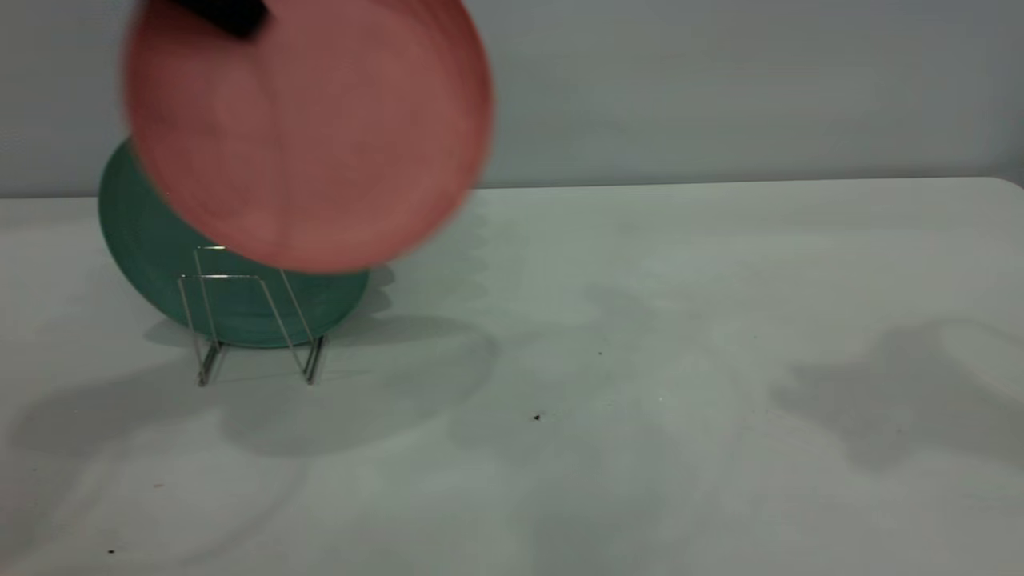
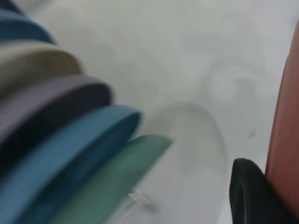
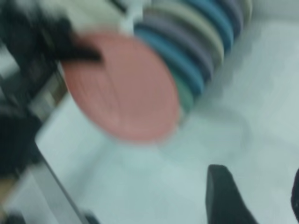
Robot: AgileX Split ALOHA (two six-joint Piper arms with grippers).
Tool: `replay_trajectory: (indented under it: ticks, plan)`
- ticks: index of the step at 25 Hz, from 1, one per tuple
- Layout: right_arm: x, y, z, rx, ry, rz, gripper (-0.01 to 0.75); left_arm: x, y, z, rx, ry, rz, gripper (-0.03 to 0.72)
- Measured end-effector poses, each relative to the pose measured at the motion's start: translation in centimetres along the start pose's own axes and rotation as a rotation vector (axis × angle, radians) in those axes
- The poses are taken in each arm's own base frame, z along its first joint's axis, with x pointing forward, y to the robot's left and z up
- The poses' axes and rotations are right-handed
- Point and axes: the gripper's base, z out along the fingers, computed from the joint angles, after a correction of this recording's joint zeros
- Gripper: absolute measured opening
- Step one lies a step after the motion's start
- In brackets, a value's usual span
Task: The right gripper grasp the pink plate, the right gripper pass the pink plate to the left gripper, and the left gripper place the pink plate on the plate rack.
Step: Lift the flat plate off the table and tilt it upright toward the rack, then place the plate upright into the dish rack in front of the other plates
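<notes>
— What grips the plate?
— The left gripper (image 1: 228, 14), black, clamps the rim of the round matte pink plate (image 1: 308, 132), held above the thin wire plate rack (image 1: 252, 320).
— And the right gripper (image 3: 254, 198)?
— Parted, holding nothing, over the pale table (image 1: 640, 360). Several plates, one teal-green, stand racked.

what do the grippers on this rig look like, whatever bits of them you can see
Little shows. The left gripper is a plain black, blocky tip at the top of the exterior view; its finger in the left wrist view is matte black with a rounded end. The right gripper shows two dark tapered fingers, black and unmarked. No cables, labels or markings can be made out on either.
</notes>
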Motion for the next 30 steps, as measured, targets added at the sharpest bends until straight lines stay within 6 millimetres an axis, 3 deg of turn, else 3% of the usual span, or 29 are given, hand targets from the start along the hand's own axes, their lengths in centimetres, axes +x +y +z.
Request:
replay_trajectory:
  ticks: [5,9,16,24,30]
  plan:
    - [0.0,5.4,-2.7,0.082,0.071,-0.064,0.288,-0.3,-0.3,-4.7,-0.073,-0.035,0.377,0.103]
    - [1.0,9.2,-5.1,0.153,0.072,-0.097,0.232,0.1,0.3,-5.8,-0.105,-0.028,0.609,0.103]
    - [8.3,14.7,-7.8,0.227,0.083,-0.095,0.194,0.4,1.0,-5.5,-0.131,-0.003,0.943,0.103]
    - [16.6,17.1,-9.2,0.414,0.048,-0.106,0.194,1.5,2.2,-3.4,-0.085,0.063,1.003,0.103]
    - [20.1,18.2,-11.2,0.640,0.004,-0.149,0.197,2.2,3.1,-2.4,-0.098,0.112,0.903,0.103]
